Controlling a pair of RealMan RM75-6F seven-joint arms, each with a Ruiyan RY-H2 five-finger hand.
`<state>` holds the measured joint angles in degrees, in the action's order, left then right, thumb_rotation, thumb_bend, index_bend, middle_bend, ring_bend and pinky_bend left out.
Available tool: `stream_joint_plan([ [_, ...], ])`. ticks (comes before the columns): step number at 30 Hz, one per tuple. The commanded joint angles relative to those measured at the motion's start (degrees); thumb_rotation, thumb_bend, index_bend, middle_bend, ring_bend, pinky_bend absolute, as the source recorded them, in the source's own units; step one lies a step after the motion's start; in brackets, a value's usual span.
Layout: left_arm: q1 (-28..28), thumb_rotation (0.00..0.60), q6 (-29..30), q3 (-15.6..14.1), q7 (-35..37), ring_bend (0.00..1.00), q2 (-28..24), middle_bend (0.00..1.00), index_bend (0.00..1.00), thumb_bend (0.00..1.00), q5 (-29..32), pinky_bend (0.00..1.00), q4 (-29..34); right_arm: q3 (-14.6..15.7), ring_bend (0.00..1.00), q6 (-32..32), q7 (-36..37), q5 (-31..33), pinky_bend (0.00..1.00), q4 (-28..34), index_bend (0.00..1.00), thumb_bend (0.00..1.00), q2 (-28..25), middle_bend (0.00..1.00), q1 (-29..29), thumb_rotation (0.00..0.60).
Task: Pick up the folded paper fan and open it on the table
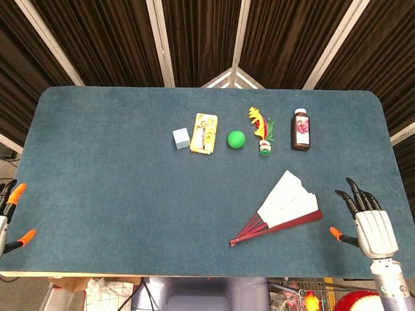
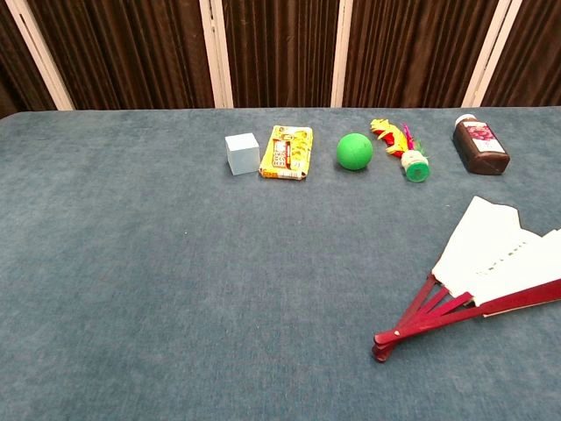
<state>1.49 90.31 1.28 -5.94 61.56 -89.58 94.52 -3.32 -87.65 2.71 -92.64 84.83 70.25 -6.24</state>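
The paper fan (image 1: 283,203) (image 2: 491,267) lies partly spread on the blue table, white paper leaf up and to the right, red ribs meeting at a pivot toward the lower left. My right hand (image 1: 367,223) hovers at the table's right front corner, just right of the fan and apart from it, fingers spread and empty. Only the fingers and part of the palm of my left hand (image 1: 10,217) show at the far left edge of the head view, spread and holding nothing. Neither hand appears in the chest view.
Along the far middle of the table stand a pale blue cube (image 1: 181,138), a yellow packet (image 1: 203,133), a green ball (image 1: 236,138), a feathered shuttlecock (image 1: 260,129) and a brown bottle (image 1: 301,129). The table's front edge (image 1: 194,273) runs just below the fan.
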Motion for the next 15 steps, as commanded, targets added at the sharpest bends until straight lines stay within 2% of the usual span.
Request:
stream_joint_plan([
  [1,0.0,0.6,-0.1,0.0,0.0,0.0,0.0,0.0,0.0,0.21,0.1,0.0,0.0,0.7,0.18,0.0,0.7,-0.1,0.2,-2.0,0.25,0.06,1.1,0.06,0.2,0.6],
  [10,0.3,0.6,-0.7,0.1,0.3,0.0,0.0,0.0,0.0,0.21,0.6,0.0,0.2,2.9,0.18,-2.8,0.3,-4.4,0.2,-8.8,0.29,0.06,6.3,0.06,0.9,0.6],
  [15,0.3,0.6,-0.9,0.2,0.4,0.0,0.0,0.0,0.0,0.21,0.7,0.0,0.2,4.4,0.18,-1.8,-1.7,-5.2,0.2,-12.4,0.31,0.06,9.4,0.06,1.0,0.6],
])
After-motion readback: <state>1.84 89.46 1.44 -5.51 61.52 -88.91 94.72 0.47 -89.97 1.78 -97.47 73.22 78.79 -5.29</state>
